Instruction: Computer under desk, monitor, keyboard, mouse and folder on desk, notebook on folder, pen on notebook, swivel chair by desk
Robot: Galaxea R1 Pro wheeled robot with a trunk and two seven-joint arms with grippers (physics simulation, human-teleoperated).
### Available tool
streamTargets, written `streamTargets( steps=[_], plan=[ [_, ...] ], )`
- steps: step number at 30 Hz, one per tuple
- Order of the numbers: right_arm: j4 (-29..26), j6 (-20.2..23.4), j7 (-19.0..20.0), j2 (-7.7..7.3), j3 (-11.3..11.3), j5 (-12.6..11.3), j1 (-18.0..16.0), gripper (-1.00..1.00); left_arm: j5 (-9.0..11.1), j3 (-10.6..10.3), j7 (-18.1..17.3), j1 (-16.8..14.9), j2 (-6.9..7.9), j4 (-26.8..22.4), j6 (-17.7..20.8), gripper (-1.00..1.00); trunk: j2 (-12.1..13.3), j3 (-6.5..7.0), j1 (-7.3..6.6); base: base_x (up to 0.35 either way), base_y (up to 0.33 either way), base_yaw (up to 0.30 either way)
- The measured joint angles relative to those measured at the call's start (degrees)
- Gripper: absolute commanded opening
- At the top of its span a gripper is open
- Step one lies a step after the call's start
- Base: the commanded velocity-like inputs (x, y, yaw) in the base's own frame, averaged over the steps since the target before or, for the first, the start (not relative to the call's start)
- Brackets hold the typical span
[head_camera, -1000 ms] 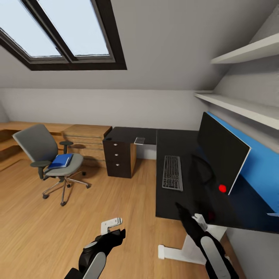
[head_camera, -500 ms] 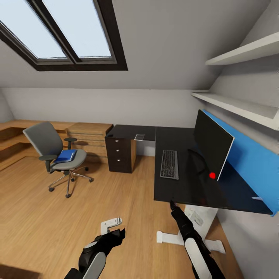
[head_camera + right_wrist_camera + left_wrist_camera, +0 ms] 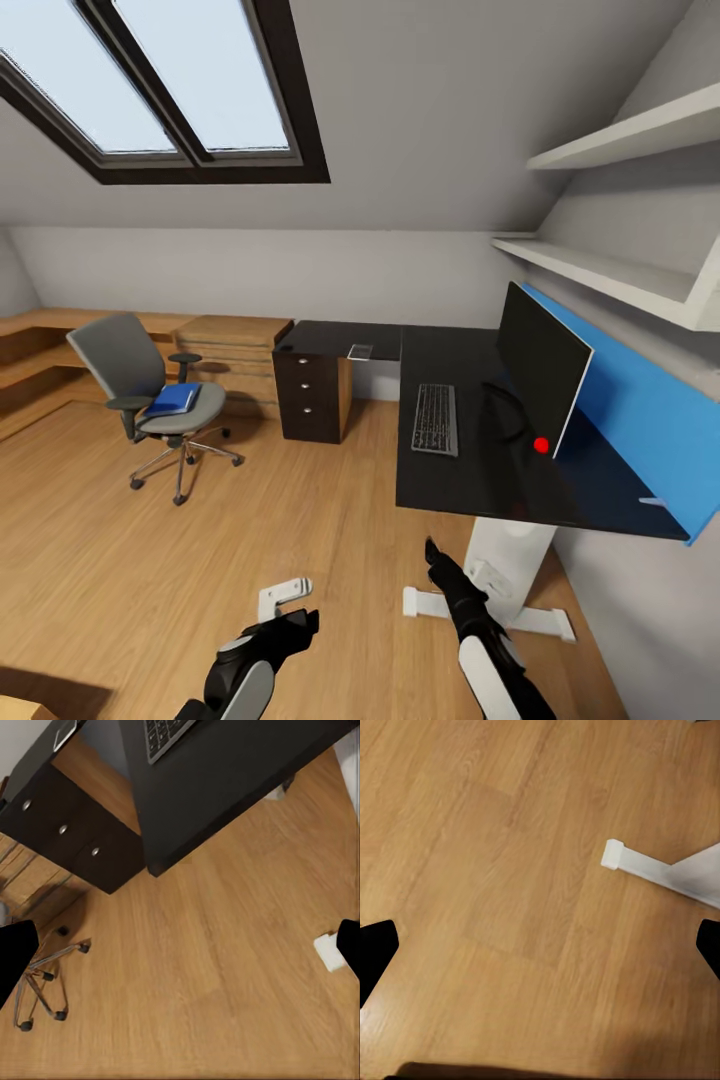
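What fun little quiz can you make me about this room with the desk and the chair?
1. True or false: the blue folder lies on the chair.
2. What sits right in front of the monitor on the desk? A) keyboard B) lamp C) cup
3. Fill in: the floor is made of ____.

Key:
1. True.
2. A, the keyboard.
3. Wood.

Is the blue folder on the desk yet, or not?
Not yet. The folder lies flat on the swivel chair seat, away from the desk.
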Motion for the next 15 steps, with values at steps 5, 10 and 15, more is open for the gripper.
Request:
streamTargets(
  steps=[5,10,15],
  plan=[
    [4.6,-1.8,0.0,-0.13,0.4,4.4,0.2,1.0,0.2,-0.1,-0.2,0.0,1.51,5.4,-4.6,1.0,2.0,0.9,-1.1,-0.001,0.0,0.0],
    [13.8,-2.1,-0.1,-0.18,0.4,13.5,0.3,1.0,0.4,-0.3,-0.3,0.0,2.66,14.1,-10.2,1.0,4.0,1.8,-2.2,0.0,0.0,0.0],
    [20.7,-2.2,-0.1,-0.15,0.3,20.7,0.4,1.0,0.4,-0.4,-0.5,0.0,2.86,22.5,-16.3,1.0,6.0,2.7,-3.3,0.0,0.0,0.0]
  ],
)
